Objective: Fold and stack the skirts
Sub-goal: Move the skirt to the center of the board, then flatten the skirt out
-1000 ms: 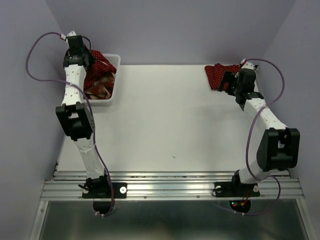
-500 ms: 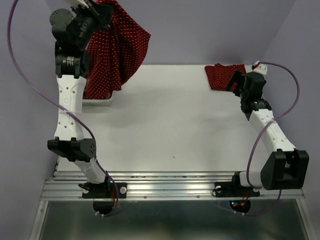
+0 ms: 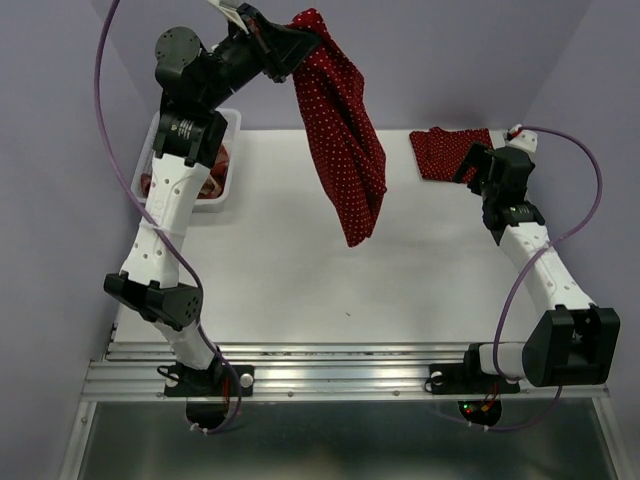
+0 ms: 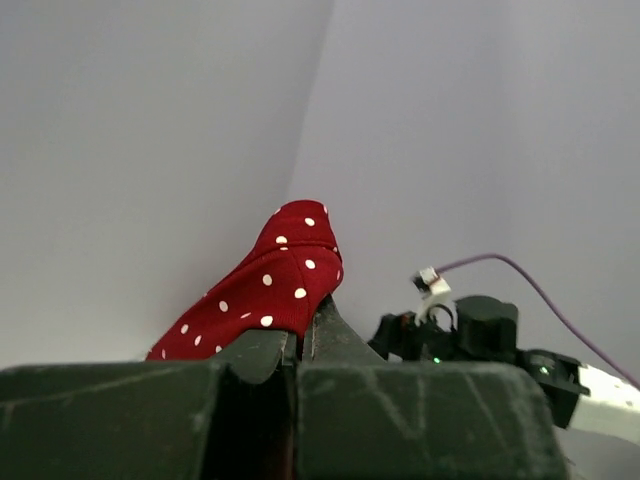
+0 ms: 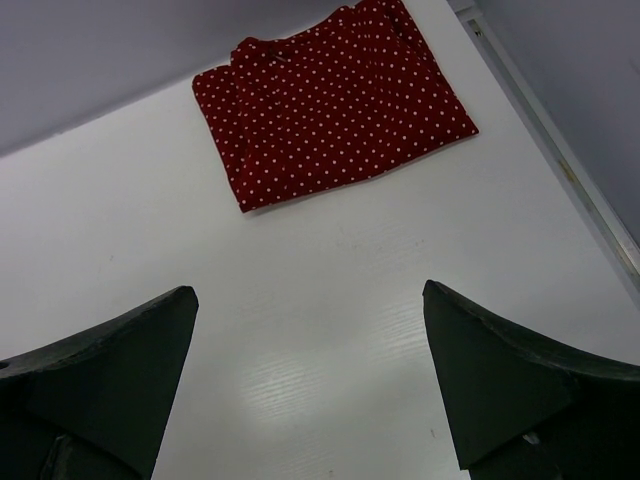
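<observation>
left gripper (image 4: 300, 338): you have it clamped on a bunched edge of the lifted polka-dot skirt (image 3: 345, 150), raised high near the back wall.
lifted polka-dot skirt: hangs in a long twisted drape above the table (image 3: 300, 290).
right gripper (image 5: 308, 300): jaws wide, nothing between them, hovering near the folded polka-dot skirt (image 5: 335, 105).
folded polka-dot skirt: flat at the table's far right corner.
plaid skirt (image 3: 217, 162): in the white basket (image 3: 200, 203), far left, partly hidden by your left arm (image 3: 170, 200).

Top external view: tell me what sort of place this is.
Most likely a robotics lab test cell, not a home or shop. The left arm and right arm are bolted to an aluminium rail at the edge of a white table, boxed in by plain lilac walls.
</observation>
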